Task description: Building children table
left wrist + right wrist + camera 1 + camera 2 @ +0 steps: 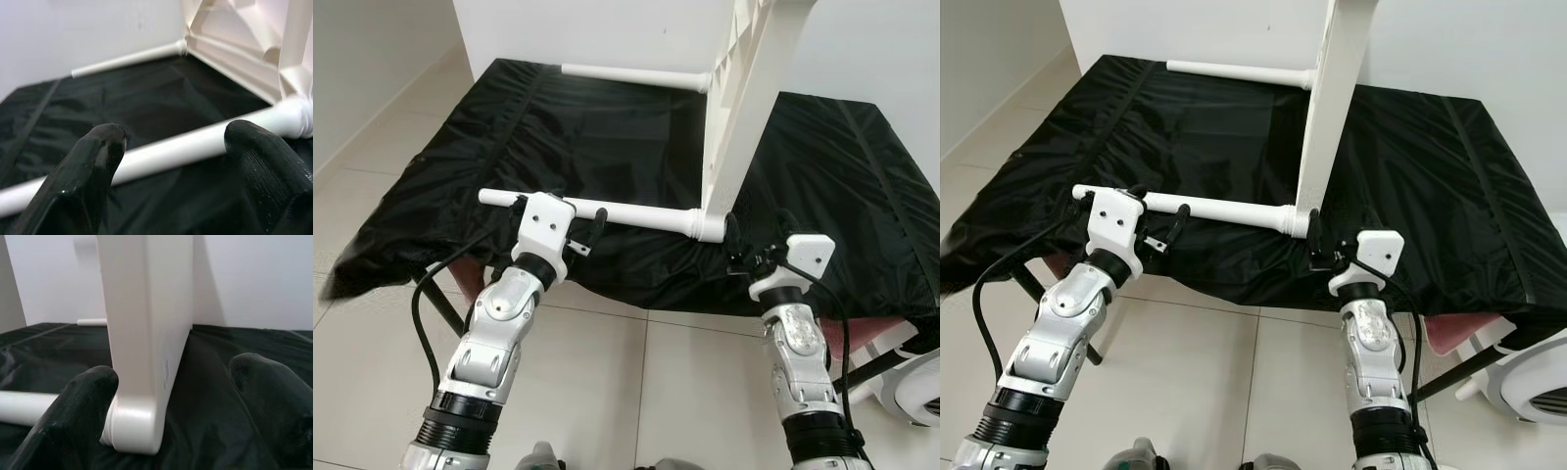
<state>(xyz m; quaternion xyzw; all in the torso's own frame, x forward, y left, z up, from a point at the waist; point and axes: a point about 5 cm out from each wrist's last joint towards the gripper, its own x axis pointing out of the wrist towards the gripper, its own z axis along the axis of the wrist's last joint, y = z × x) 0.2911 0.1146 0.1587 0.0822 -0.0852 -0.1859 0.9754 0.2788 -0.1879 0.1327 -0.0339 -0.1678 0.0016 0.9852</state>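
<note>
A white table top (744, 88) stands on its edge on a black cloth (607, 127). Two white legs stick out sideways from it toward the left: a far leg (631, 76) and a near leg (636, 215) along the cloth's front. My left gripper (560, 217) is open at the near leg's outer half, its fingers (93, 166) spread along the leg (186, 144). My right gripper (759, 235) is open at the table top's lower corner (142, 426), where the near leg joins; one finger (73, 421) is close to that joint.
The black cloth drapes a low wide surface whose front edge is just before my arms. Tiled floor (636, 372) lies below, white wall behind. A white round appliance (911, 387) sits on the floor at the right, next to something pink (871, 328) under the cloth.
</note>
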